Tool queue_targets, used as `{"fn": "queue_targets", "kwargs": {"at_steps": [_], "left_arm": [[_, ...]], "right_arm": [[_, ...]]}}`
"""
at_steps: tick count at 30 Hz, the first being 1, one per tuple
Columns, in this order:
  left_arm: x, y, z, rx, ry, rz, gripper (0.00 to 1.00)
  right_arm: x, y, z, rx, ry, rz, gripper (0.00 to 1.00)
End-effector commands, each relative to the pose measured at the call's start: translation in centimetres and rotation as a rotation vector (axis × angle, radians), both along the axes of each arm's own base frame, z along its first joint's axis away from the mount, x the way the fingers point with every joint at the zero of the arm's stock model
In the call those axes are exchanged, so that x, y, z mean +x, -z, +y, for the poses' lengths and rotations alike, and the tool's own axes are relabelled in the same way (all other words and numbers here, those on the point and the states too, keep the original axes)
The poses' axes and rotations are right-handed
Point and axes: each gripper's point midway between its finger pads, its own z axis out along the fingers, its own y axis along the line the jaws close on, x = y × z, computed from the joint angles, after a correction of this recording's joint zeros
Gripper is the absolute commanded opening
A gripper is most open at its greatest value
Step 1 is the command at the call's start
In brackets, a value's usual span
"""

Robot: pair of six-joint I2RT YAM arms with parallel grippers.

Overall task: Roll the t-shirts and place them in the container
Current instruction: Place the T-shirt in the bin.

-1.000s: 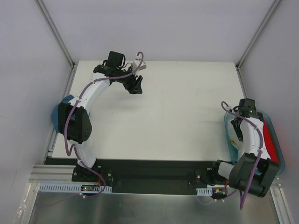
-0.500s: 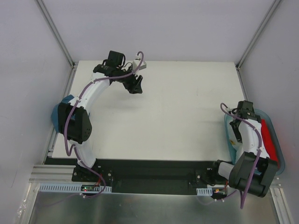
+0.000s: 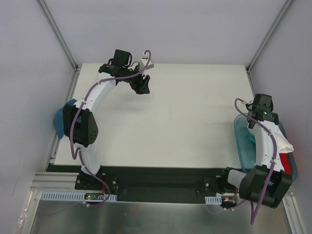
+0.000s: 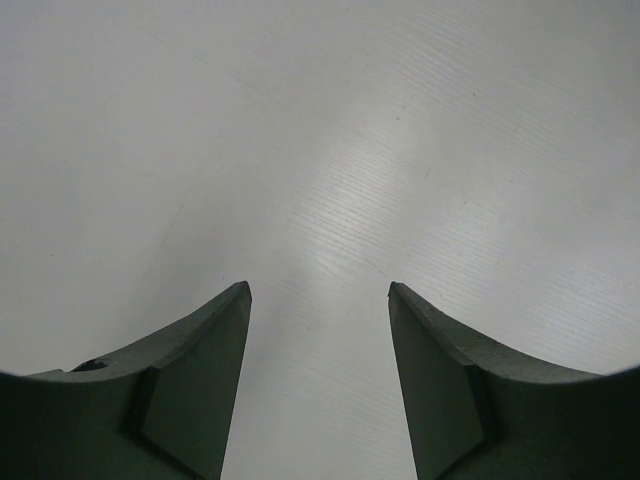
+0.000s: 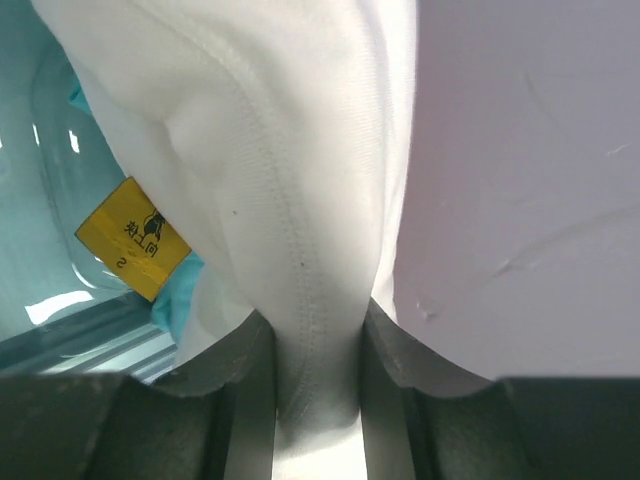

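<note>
A white t-shirt (image 5: 300, 150) hangs bunched between the fingers of my right gripper (image 5: 315, 330), which is shut on a stitched fold of it. In the top view the white t-shirt (image 3: 283, 142) drapes beside the right arm, above the teal bin (image 3: 241, 141) at the table's right edge. A strip of a red t-shirt (image 3: 287, 164) shows beneath it in the bin, and teal cloth (image 5: 178, 290) peeks past the white fabric. My left gripper (image 4: 318, 290) is open over bare table (image 4: 350, 120) at the back left, holding nothing; from above it (image 3: 142, 87) sits near the far edge.
A yellow sticker (image 5: 130, 238) is on the clothing in the bin. A blue container (image 3: 59, 121) pokes out at the table's left edge behind the left arm. Grey walls and metal frame posts close in the table on three sides.
The right arm has lifted and swung toward the right wall, pulling the white t-shirt up out of the bin and over most of the red one. The left gripper shifted slightly toward the back.
</note>
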Motion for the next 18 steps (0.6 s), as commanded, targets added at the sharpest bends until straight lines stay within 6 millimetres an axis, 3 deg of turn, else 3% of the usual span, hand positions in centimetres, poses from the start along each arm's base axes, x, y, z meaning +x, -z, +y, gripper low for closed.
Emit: {"fn": "queue_targets", "kwargs": {"at_steps": [1, 2, 3, 6, 8, 13, 18], "left_arm": [[0.1, -1.3, -0.4, -0.022, 0.031, -0.024, 0.57], [0.1, -1.3, -0.4, -0.025, 0.029, -0.020, 0.57], [0.1, -1.4, -0.4, -0.027, 0.028, -0.020, 0.57], [-0.3, -1.3, -0.2, -0.020, 0.025, -0.021, 0.57], [-0.6, -0.9, 0.0, -0.013, 0.025, -0.011, 0.57], [-1.3, -0.6, 0.4, 0.007, 0.025, -0.008, 0.57], [-1.3, -0.4, 0.3, -0.001, 0.024, 0.012, 0.57]], "right_arm": [[-1.8, 1.6, 0.2, -0.152, -0.097, 0.159, 0.00], [-1.2, 1.9, 0.3, -0.181, -0.122, 0.124, 0.00], [-2.0, 4.3, 0.9, -0.194, -0.187, 0.214, 0.01], [-2.2, 7.0, 2.1, -0.205, -0.271, 0.254, 0.01], [-3.4, 9.2, 2.7, -0.195, -0.310, 0.313, 0.01], [-4.5, 10.5, 3.7, -0.115, -0.288, 0.308, 0.01], [-5.1, 9.5, 5.3, 0.148, -0.034, 0.159, 0.01]]}}
